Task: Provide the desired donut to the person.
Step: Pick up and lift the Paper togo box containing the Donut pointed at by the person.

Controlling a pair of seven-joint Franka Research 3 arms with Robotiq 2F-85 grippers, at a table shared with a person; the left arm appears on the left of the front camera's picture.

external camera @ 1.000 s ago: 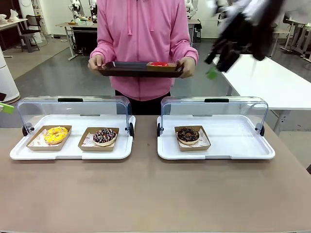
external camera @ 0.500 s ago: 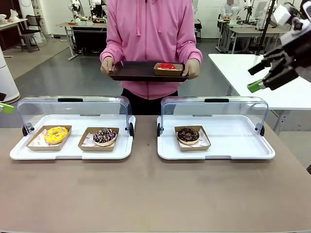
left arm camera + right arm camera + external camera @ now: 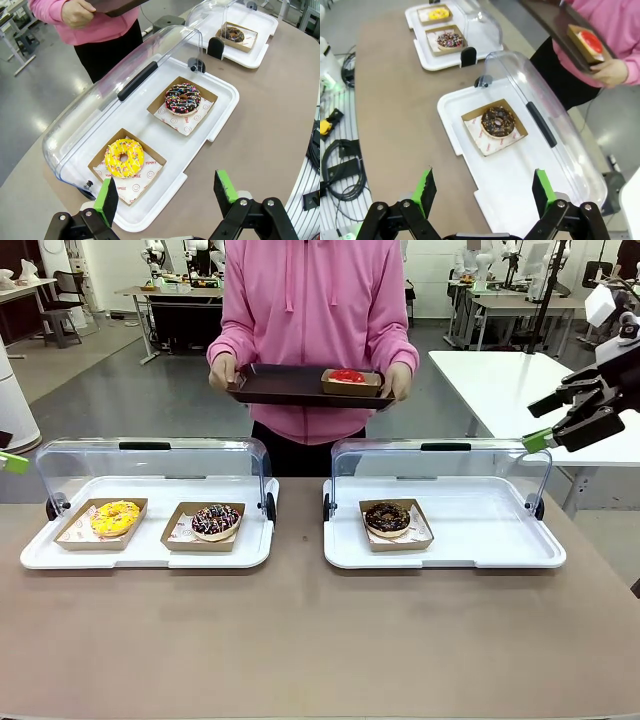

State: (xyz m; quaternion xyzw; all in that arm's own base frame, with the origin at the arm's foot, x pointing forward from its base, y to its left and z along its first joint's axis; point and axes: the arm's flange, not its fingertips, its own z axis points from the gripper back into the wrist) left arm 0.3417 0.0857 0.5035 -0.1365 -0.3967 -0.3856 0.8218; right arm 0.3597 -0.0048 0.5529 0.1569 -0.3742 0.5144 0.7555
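The right gripper (image 3: 541, 422) has swung lower and farther right, and it is spread apart. The left gripper (image 3: 166, 192) is spread wide too.

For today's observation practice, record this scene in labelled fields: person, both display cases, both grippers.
Person: stands across the table, holding a dark tray with a boxed red donut.
Left case: lid open; yellow donut and sprinkled chocolate donut, each boxed.
Right case: lid open; one boxed chocolate donut.
Left gripper: open, empty.
Right gripper: open, empty, raised at the right.
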